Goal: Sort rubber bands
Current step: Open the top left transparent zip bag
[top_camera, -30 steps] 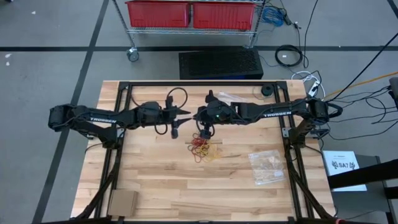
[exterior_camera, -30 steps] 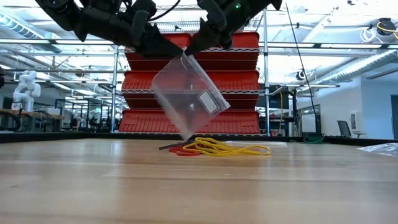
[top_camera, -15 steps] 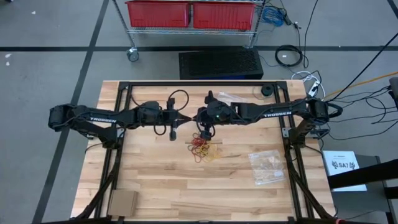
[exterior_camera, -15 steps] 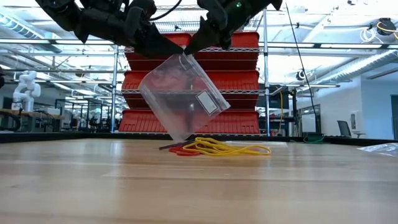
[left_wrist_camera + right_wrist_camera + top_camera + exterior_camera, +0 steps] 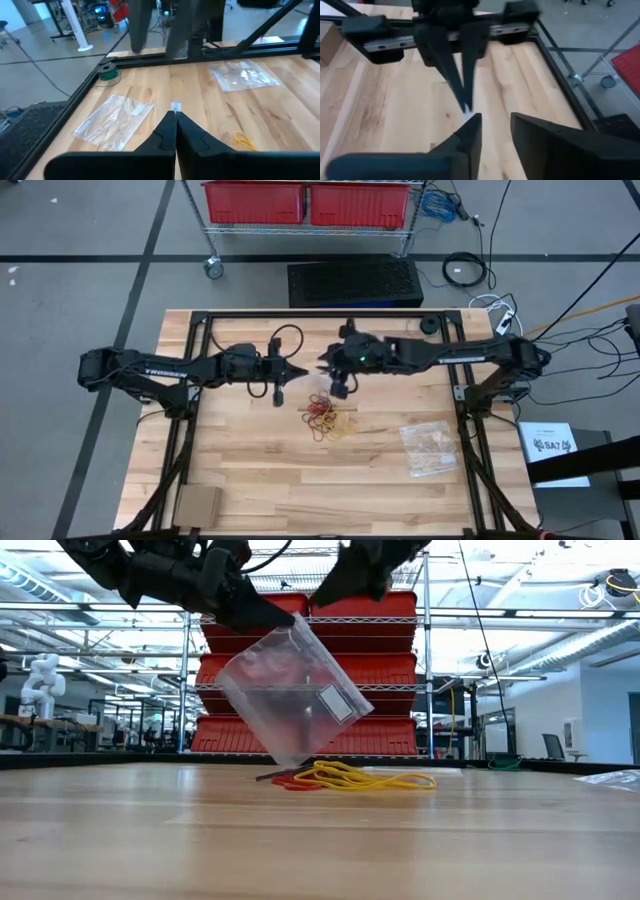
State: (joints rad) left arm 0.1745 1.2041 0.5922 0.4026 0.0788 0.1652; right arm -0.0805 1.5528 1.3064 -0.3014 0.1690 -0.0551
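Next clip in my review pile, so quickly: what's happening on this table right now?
The left claw is shut on the top edge of a clear bag, holding it in the air above a pile of rubber bands in the middle of the table. The right claw is open just beside the bag's top, not gripping it. A second bag lies to the right, and another lies flat at the far edge.

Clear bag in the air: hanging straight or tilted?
Tilted: the clear bag hangs askew from the left gripper, shut on its top edge, lowest corner just above the rubber bands.
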